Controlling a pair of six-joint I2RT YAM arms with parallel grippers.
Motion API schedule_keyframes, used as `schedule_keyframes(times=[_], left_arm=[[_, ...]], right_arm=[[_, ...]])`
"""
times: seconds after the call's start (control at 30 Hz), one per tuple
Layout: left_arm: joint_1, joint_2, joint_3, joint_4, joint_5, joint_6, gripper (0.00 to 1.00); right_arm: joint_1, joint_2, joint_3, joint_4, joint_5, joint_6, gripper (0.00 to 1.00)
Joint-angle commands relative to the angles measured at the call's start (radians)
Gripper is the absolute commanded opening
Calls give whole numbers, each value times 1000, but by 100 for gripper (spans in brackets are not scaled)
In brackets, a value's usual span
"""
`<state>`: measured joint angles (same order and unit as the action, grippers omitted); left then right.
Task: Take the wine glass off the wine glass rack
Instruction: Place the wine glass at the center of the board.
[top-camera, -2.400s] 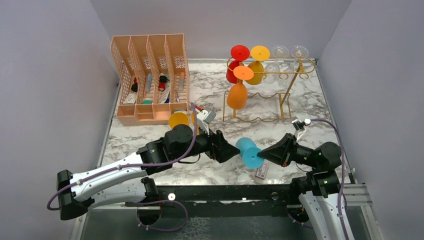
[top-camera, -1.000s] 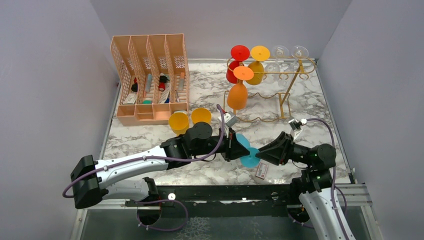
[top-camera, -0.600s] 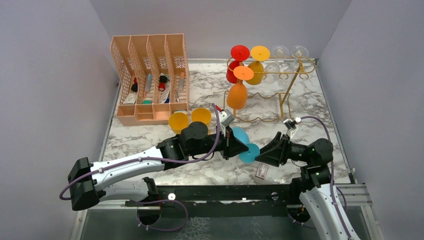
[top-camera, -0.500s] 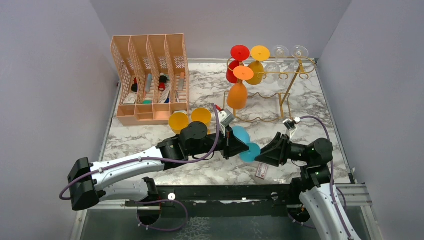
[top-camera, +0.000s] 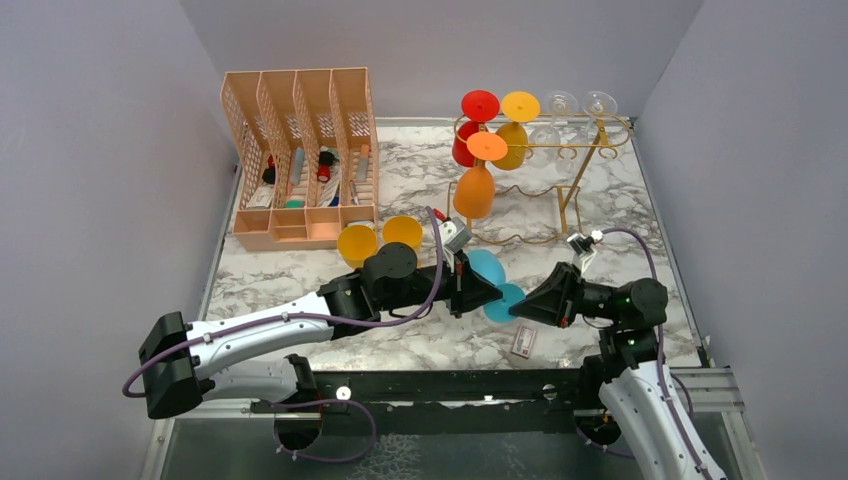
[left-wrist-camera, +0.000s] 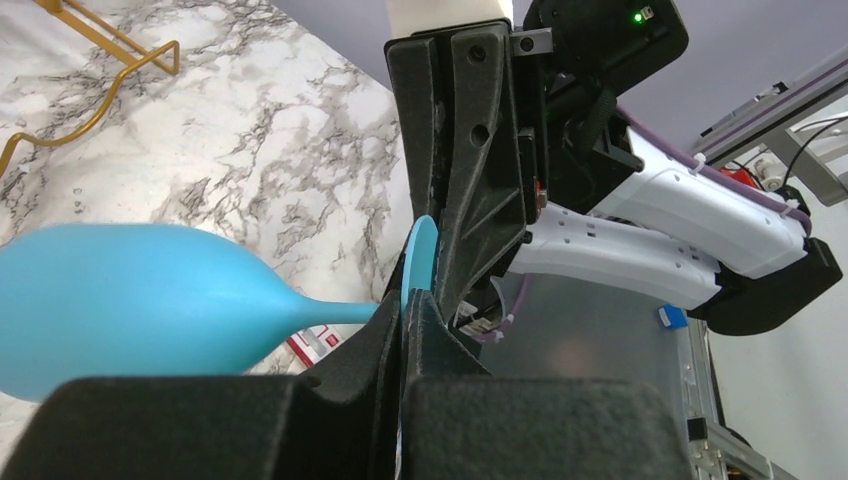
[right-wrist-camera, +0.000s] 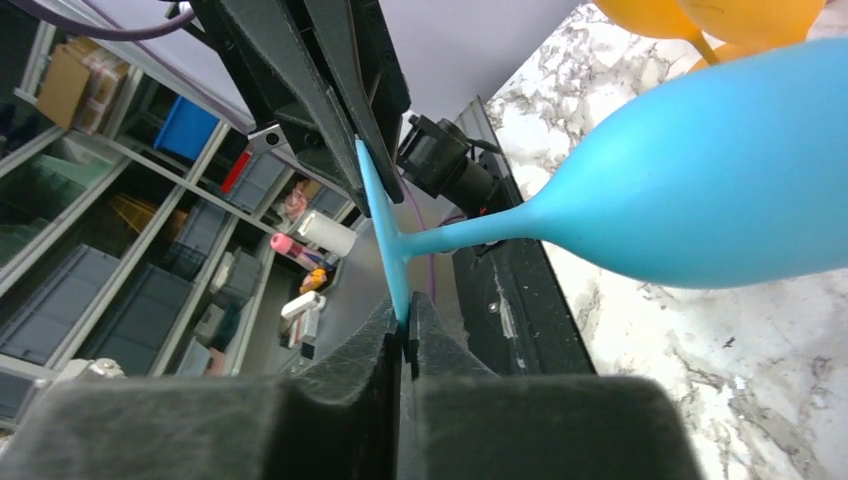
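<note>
Since a moment ago the right gripper has eased forward and settled its jaws back on the blue wine glass, and the glass has tipped a little, its bowl rising toward the far side of the marble table. Further back, the left gripper stood short of the glass; it is now right up against it.

Both pairs of jaws are now pressed on the thin round foot of the blue wine glass, the left from one side of the rim and the right from the opposite side. Each wrist view shows the foot edge-on, nipped between that arm's own pads, with the other arm's fingers just across from them. The stem and bowl stick out sideways, clear of the table.

The glass is off the gold wine glass rack and hangs well apart from it, near the front edge between the two arms. On the rack we see an orange glass, a red one, a yellow one and clear ones. Two yellow glasses stand on the table beside the peach file organiser.

We judge this a hand-over: the lifting-off is done, and one arm must let go before the glass can be set down. Pulling apart while both pinch risks twisting the foot.
</note>
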<state>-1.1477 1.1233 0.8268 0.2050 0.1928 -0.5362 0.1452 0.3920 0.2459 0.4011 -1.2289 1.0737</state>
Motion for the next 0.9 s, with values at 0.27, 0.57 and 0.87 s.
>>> schedule_keyframes(times=[0.27, 0.57, 0.87], left_arm=[[80, 40, 149, -150, 46, 80, 64], [397, -101, 66, -146, 333, -32, 97], [499, -78, 14, -4, 476, -185, 97]], right_arm=[[13, 60, -54, 256, -63, -5, 1], [12, 106, -144, 776, -136, 226, 1], [13, -82, -161, 957, -128, 291, 1]])
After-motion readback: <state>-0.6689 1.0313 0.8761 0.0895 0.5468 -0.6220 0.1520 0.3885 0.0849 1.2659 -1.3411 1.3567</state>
